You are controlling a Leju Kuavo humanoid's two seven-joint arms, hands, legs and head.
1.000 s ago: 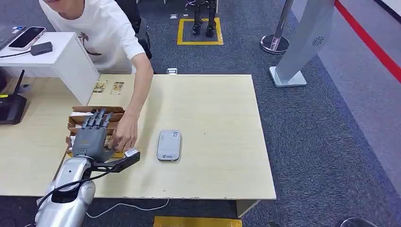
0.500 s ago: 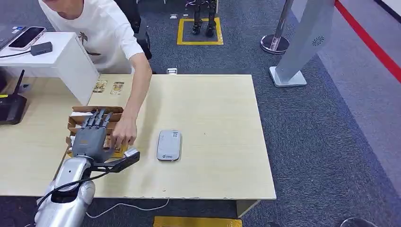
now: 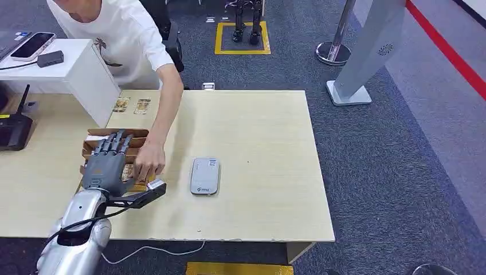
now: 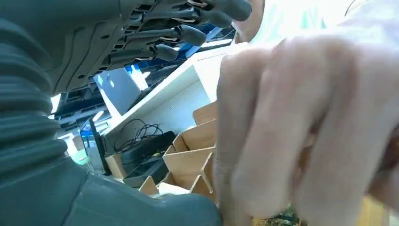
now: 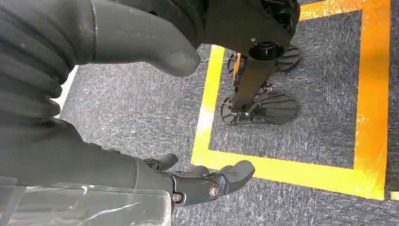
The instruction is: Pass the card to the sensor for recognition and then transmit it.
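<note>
- Head view: the left hand (image 3: 106, 166) hovers over the wooden card box (image 3: 91, 150), fingers stretched out and apart, nothing in its grasp. A person's hand (image 3: 149, 161) reaches into the box just beside it — crowding the cards. The grey sensor (image 3: 205, 176) lies flat on the table (image 3: 269, 160), near the box; a black router (image 3: 12, 130) sits well apart.
- Left wrist view: the person's blurred hand blocks only part of the box; I cannot make out a card.
- Right wrist view: the right hand (image 5: 141, 94) hangs over carpet and yellow floor tape (image 5: 371, 99), fingers loosely apart, holding nothing.

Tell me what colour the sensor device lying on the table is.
The sensor device is light grey with a small dark marking near one end; the head view shows it best.
</note>
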